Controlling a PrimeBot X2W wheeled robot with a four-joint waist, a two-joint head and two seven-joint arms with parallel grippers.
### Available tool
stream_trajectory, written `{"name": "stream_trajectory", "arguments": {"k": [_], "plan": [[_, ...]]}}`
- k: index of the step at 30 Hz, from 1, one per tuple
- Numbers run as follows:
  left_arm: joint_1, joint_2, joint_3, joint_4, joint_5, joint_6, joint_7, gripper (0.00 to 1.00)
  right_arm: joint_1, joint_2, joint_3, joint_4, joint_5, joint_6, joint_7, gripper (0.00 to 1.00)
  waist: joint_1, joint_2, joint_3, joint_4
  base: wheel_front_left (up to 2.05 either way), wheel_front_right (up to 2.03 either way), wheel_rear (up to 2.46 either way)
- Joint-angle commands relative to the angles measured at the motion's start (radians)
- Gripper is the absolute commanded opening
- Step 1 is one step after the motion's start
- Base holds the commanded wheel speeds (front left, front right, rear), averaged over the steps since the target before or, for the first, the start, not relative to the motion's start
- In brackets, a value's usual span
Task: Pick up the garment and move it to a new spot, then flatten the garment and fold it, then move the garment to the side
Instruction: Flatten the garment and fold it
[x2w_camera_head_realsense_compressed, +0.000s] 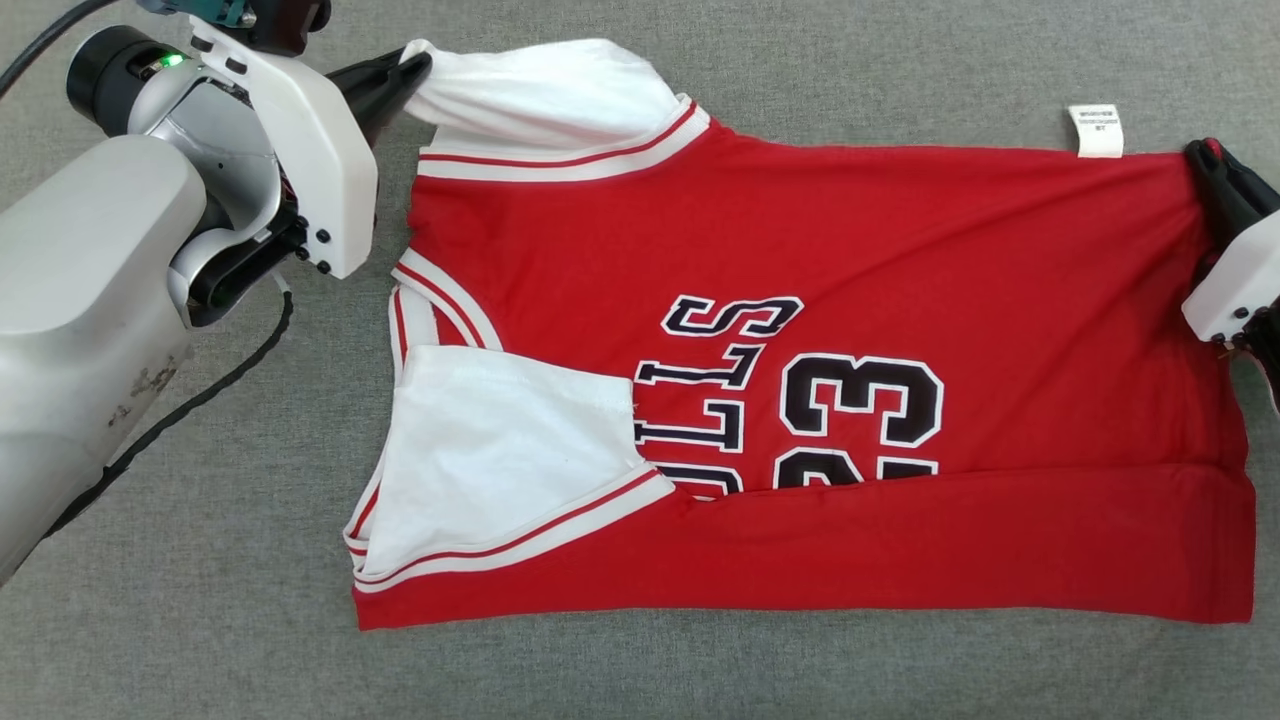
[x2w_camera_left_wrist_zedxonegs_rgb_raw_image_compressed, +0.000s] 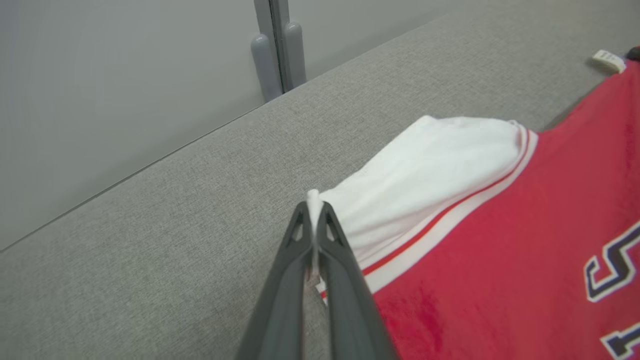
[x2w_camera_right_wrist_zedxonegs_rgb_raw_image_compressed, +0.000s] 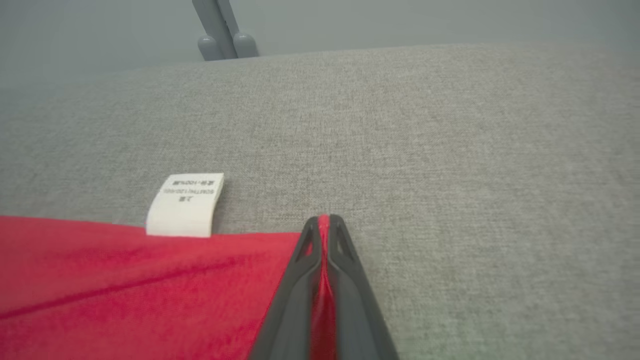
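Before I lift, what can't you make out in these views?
- Lettering on the jersey: head view, lower part covered by the folded-over near side and the white sleeve.
- Print on the care label: right wrist view, too small and blurred to read.
- Body of the right gripper: head view, cut off by the right edge.
- Layers pinched by the left gripper: left wrist view, hidden between its closed fingers.

Soft matt cloth, that garment (x2w_camera_head_realsense_compressed: 850, 230). Coarse grey weave on the table cover (x2w_camera_head_realsense_compressed: 700, 680). Smooth dark plastic: left gripper (x2w_camera_left_wrist_zedxonegs_rgb_raw_image_compressed: 314, 207), right gripper (x2w_camera_right_wrist_zedxonegs_rgb_raw_image_compressed: 324, 220).

head view looks down on the garment (x2w_camera_head_realsense_compressed: 850, 240) while wrist views sit low at its far corners.
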Motion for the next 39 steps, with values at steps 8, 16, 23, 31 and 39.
{"name": "stream_trajectory", "arguments": {"k": [8,16,23,31,39], "plan": [[-0.031,-0.009,0.013,0.062,-0.013,-0.001,-0.066,0.0,-0.044,-0.015,0.042,0.004,-0.001,-0.002,-0.08,0.0,0.0,0.0,0.008,0.004,0.0,0.0,0.0],[-0.064,-0.037,0.042,0.164,-0.011,0.0,-0.151,0.0,-0.123,-0.032,0.07,0.038,-0.019,-0.003,-0.154,0.0,0.0,0.0,0.029,0.014,0.0,0.0,0.0],[-0.094,-0.077,0.052,0.242,-0.002,0.0,-0.229,0.0,-0.202,-0.04,0.101,0.09,-0.072,-0.003,-0.212,0.0,0.0,0.0,0.044,0.025,0.0,0.0,0.0],[-0.115,-0.142,0.064,0.351,0.019,0.005,-0.34,0.0,-0.272,-0.02,0.138,0.162,-0.138,-0.003,-0.299,0.0,0.0,0.0,0.056,0.03,0.0,0.0,0.0],[-0.083,-0.168,0.032,0.374,0.032,0.0,-0.367,0.0,-0.25,-0.012,0.169,0.194,-0.151,-0.002,-0.37,0.0,0.0,0.0,0.02,0.043,0.0,0.0,0.0]]}}
